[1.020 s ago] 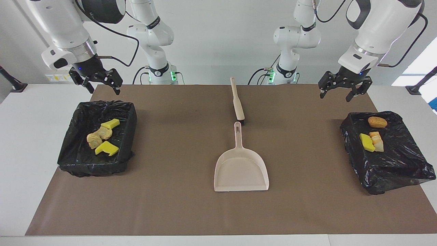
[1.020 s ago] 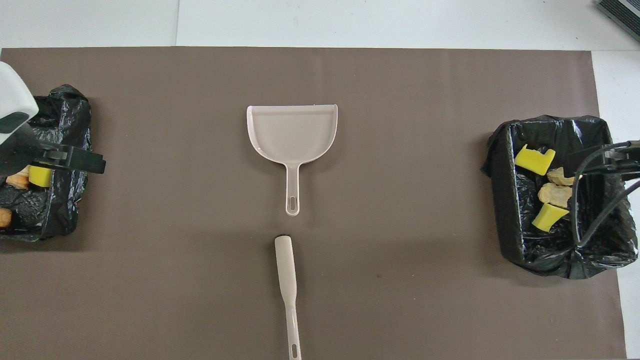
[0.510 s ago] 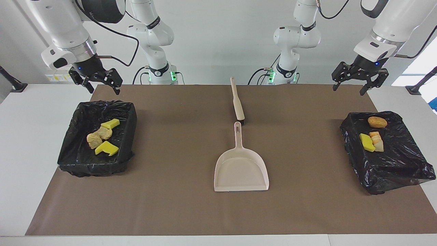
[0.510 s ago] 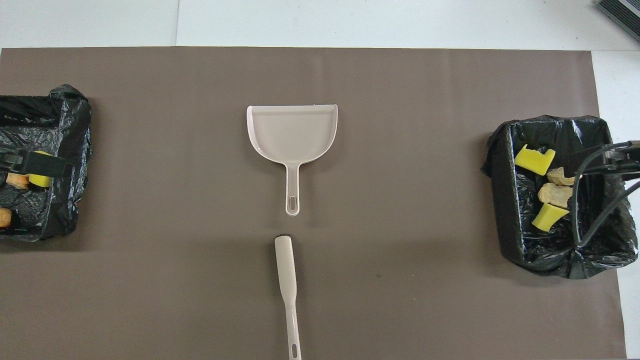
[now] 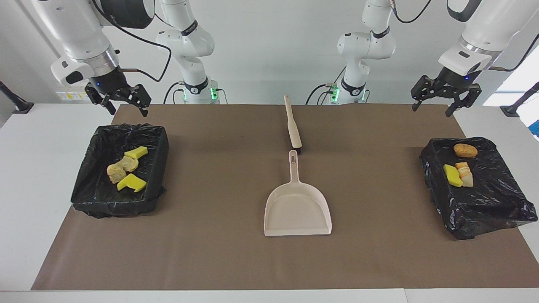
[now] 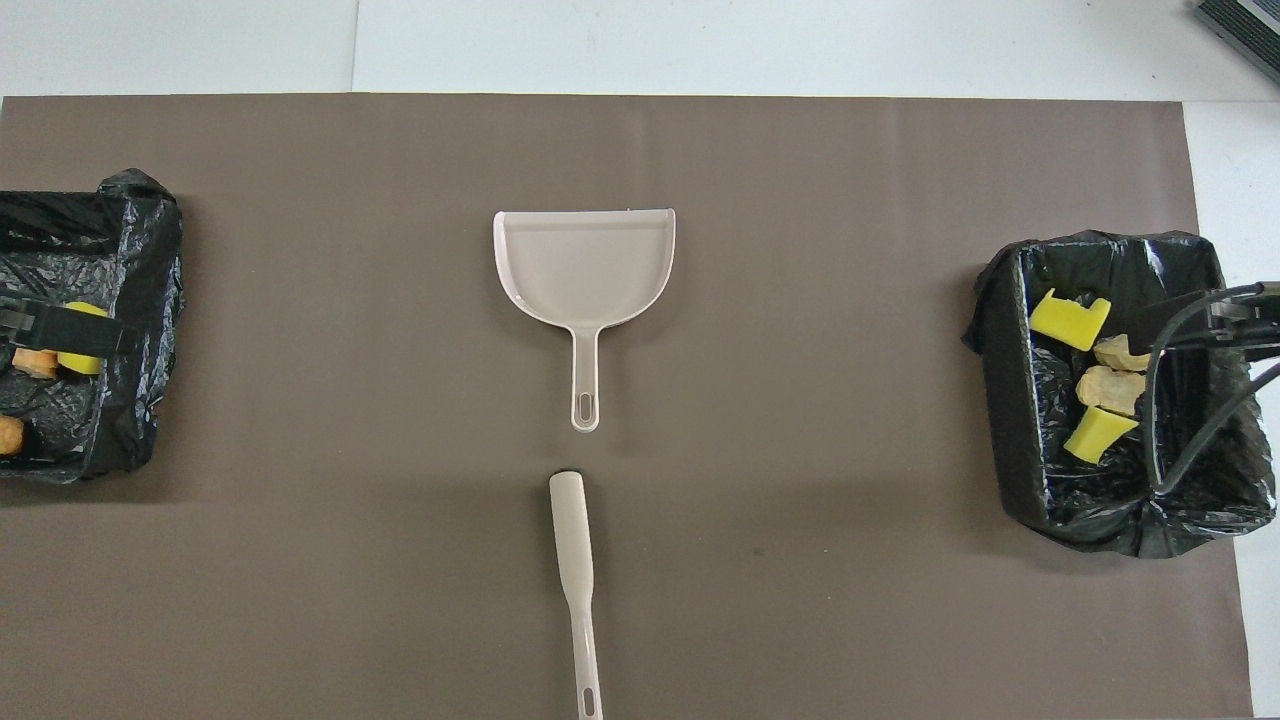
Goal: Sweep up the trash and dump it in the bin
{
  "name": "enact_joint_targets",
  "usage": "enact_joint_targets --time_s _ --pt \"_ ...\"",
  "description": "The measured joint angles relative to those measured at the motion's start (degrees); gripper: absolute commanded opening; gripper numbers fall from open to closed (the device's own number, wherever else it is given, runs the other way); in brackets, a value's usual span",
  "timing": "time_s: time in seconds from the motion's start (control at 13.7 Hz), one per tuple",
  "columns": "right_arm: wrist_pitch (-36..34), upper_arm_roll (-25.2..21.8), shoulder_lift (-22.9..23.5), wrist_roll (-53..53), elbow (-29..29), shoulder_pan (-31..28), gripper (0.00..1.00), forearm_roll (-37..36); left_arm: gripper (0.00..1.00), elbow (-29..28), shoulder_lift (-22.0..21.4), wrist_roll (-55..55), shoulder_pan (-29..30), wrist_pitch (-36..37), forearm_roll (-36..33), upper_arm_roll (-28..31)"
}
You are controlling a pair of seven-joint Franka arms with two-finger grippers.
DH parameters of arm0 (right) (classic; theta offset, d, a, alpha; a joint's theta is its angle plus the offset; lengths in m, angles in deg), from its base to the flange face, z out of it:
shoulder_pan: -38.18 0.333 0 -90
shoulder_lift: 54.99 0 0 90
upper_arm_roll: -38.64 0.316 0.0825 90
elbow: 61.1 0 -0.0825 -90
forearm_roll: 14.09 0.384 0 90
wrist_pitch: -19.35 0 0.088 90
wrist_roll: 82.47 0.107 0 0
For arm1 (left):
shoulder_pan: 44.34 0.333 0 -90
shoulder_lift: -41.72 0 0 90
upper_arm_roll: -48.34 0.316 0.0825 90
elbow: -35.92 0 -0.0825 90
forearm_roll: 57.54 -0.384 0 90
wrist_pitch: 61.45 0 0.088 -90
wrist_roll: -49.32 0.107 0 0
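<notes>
On the white table (image 5: 25, 168), a brown mat (image 5: 219, 252) fills the middle; both grippers' fingers released.

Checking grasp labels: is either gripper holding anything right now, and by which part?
Nothing is held. The left gripper and right gripper hang open and empty; brush and dustpan lie untouched on the mat.

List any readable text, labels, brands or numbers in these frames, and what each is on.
None can be read.
Right arm: lettering on the dark joint cover, too small to read.
Yellow stickers on the wall beside the right tool: print too small to read.
Dustpan, brush, both black-lined bins and the trash in them: no markings visible.
</notes>
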Motion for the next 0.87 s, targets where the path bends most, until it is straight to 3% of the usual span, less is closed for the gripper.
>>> enact_joint_targets --time_s 0.87 --pt "0.00 0.00 -0.03 0.00 0.00 0.00 1.00 0.00 1.00 6.35 2.92 0.00 2.40 4.75 0.00 -2.02"
